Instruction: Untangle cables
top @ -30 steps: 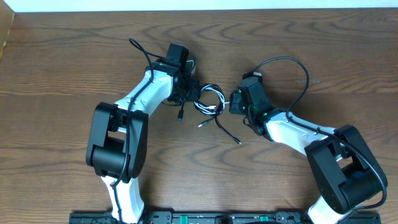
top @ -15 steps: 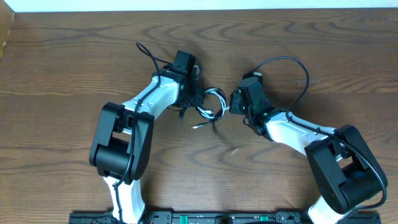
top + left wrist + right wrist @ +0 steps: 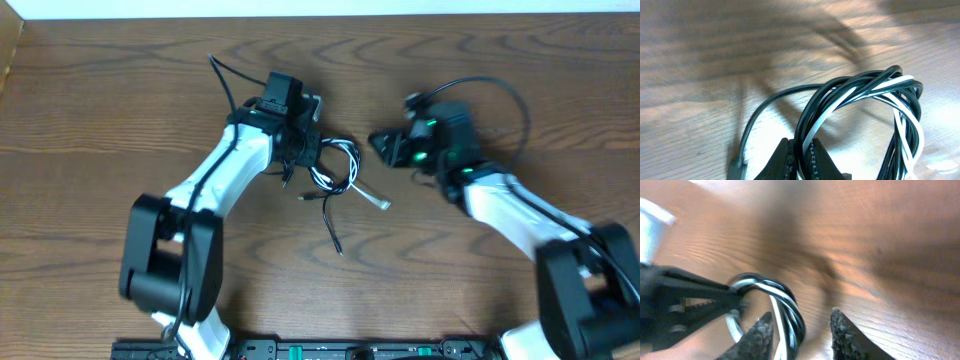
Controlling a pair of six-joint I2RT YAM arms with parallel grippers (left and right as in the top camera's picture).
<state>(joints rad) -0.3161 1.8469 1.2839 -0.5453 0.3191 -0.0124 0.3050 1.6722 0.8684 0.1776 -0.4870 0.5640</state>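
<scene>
Left gripper (image 3: 800, 156) is clamped on the twisted cables (image 3: 860, 95), right gripper (image 3: 801, 325) hangs open and empty beside them, so any pull risks tightening the twist rather than separating strands.

**Right fingers (image 3: 760, 336) spread before the twisted loop**

At the near edge you see your two dark, toothed fingers standing apart, with bare wooden desk (image 3: 880, 255) showing between them. The black and white cables (image 3: 767, 285), twisted together into a loop, sit just beyond your left finger, and their strands run down beside it. From the left, the left arm's fingers (image 3: 700, 300) reach in and close on the loop's left side. The whole view is blurred.
</scene>
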